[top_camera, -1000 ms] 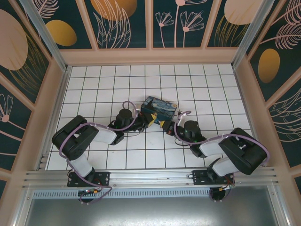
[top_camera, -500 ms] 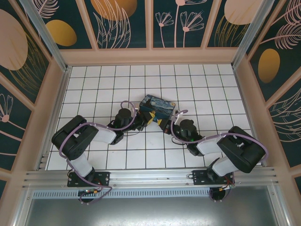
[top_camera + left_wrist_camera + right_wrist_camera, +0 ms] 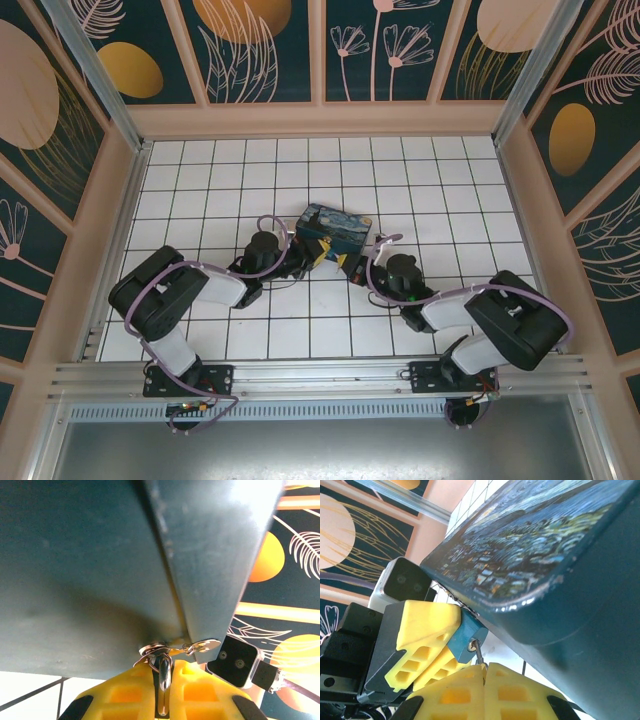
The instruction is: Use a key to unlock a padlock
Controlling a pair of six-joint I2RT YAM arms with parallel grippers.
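Observation:
In the right wrist view the blue padlock is clamped between the yellow fingers of my left gripper. It sits just under the edge of the starry-night box. My right gripper is shut on the thin metal key, whose shaft runs into the padlock's keyhole. In the left wrist view my left gripper is shut, with a shiny metal bar between its fingers. The box's metal clasp is at the tips. From above, the left gripper and the right gripper meet at the box's near edge.
The box lies mid-floor on the white tiles, and its dark front side looms close before the left wrist camera. The patterned walls enclose the floor. Both arms stretch low from the near rail.
The box and the right arm shifted slightly left and back, then settled. Both grips stay the same.

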